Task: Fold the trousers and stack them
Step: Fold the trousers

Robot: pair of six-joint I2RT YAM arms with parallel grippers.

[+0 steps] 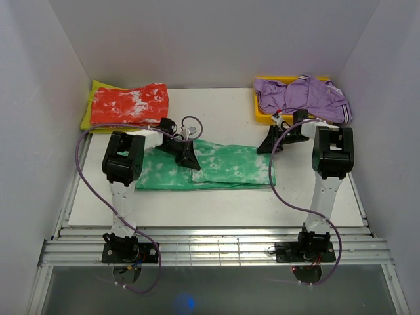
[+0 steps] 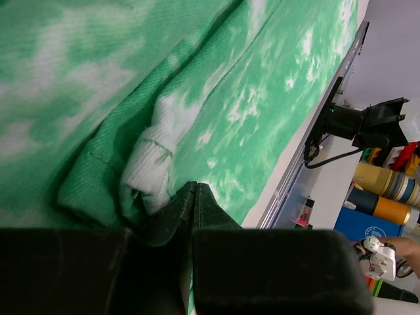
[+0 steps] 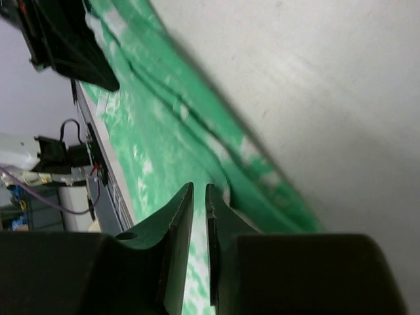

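Note:
The green, white-blotched trousers [image 1: 223, 167] lie folded in a long flat band across the middle of the table. My left gripper [image 1: 188, 159] rests on their middle, at the edge of an upper fold. In the left wrist view its jaws [image 2: 195, 186] are pressed together, with a bunched white-and-green hem [image 2: 149, 172] just beside the tips and no cloth seen between them. My right gripper [image 1: 270, 146] is low at the trousers' far right corner. In the right wrist view it [image 3: 199, 189] stands a narrow gap apart over the cloth edge [image 3: 164, 131], holding nothing.
A red-and-white folded garment [image 1: 129, 104] lies on a yellow-green cloth at the back left. A purple garment [image 1: 302, 97] fills a yellow tray [image 1: 260, 113] at the back right. White walls enclose three sides. A metal rail [image 1: 210, 249] runs along the near edge.

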